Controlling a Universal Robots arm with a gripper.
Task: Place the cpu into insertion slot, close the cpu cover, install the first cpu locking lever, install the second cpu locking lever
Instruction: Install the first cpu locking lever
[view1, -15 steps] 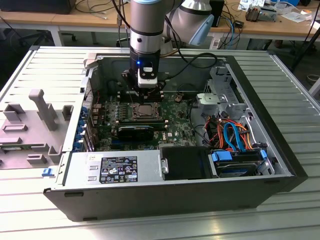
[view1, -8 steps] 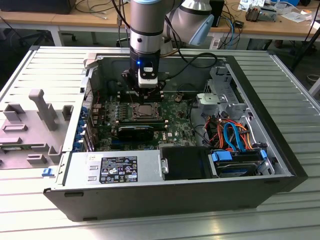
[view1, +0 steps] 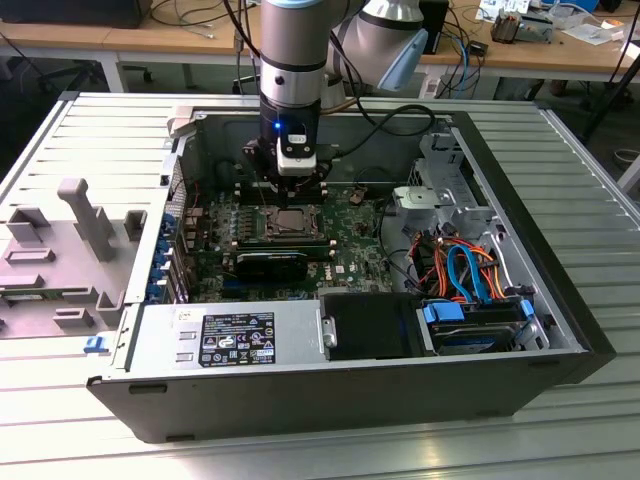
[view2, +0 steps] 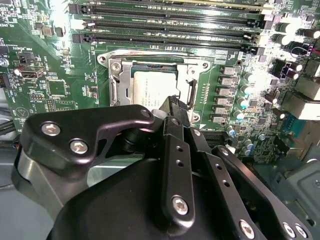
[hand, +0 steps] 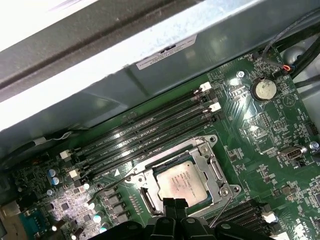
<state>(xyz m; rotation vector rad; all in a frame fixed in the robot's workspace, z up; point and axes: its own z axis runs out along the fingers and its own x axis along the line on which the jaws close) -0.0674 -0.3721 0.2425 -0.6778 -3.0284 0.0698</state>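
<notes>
- Risk 1: gripper (hand: 175, 202) hangs right at the edge of the cpu (hand: 181, 181). Can't tell if it's touching. If it comes down off-line it would bear on the chip top or the cover (hand: 214, 172), not a lever. That could scratch the lid or load the socket pins under it.
- Risk 2: the lever (hand: 220, 212) is thin, springy wire. A narrow tip pushing it could slip off and skid onto the board (hand: 260, 130), w/ small caps (view2: 245, 90) just beside the socket.
- Risk 3: can't tell whether the cover lies fully flat or whether either lever is hooked. Forcing a lever over a half-seated frame could bend it.
- Risk 4: RAM slots (hand: 145, 132) run just beside the socket and the case (view1: 300, 405) walls it in, so there's little room for the wrist to swing.
- Gripper state: fingers look pressed together w/ nothing between them. In the exterior view it sits straight over the socket.
- Cpu place: seated in the socket, mid-board, inside the open case, w/ the cover frame around it.
- Cpu look: small flat square w/ a dull silver-grey top and faint print, level and square to the socket. Lamp glare tints it warm in the first wrist view.
- Cover look: thin bright metal frame w/ a big window showing the chip and slotted strips down two sides.
</notes>
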